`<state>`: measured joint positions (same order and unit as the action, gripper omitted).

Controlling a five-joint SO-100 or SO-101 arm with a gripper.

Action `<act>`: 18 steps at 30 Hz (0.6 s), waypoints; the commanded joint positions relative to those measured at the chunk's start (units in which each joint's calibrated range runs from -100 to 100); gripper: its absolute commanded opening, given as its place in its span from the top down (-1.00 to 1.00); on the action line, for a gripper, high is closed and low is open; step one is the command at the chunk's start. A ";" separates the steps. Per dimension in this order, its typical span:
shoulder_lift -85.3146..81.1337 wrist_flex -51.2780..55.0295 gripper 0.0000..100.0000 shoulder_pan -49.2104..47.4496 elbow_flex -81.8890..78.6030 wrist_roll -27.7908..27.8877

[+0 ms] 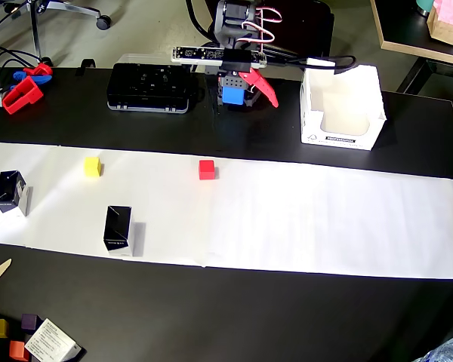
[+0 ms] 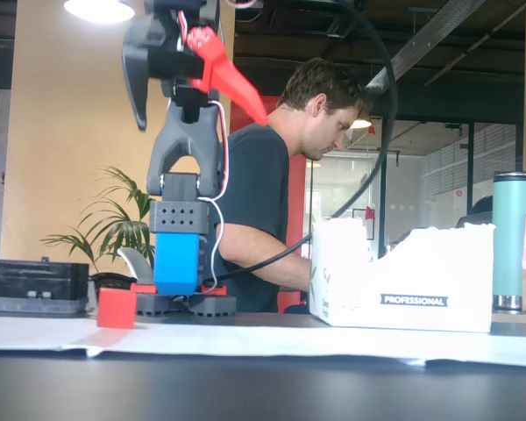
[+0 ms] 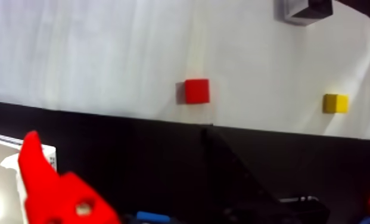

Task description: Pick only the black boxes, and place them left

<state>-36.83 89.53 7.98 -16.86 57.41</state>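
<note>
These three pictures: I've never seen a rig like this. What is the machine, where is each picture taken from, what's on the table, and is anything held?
It is a small robot arm standing at the table's back edge. Its grasping part, the end effector, has a red finger and holds nothing; it appears open in the fixed view.

The overhead view looks straight down. The fixed view sits low at table level. The wrist view rides on the arm.

On the white paper strip stand two black boxes, a yellow cube and a red cube. A white carton and a flat black device sit behind the paper.
</note>
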 commanded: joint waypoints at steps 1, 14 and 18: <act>3.84 2.52 -0.02 2.37 13.76 0.01; 22.81 2.68 -0.02 7.39 38.22 -0.04; 28.89 2.68 -0.02 9.73 46.73 0.06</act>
<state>-10.50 92.06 15.00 18.71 57.46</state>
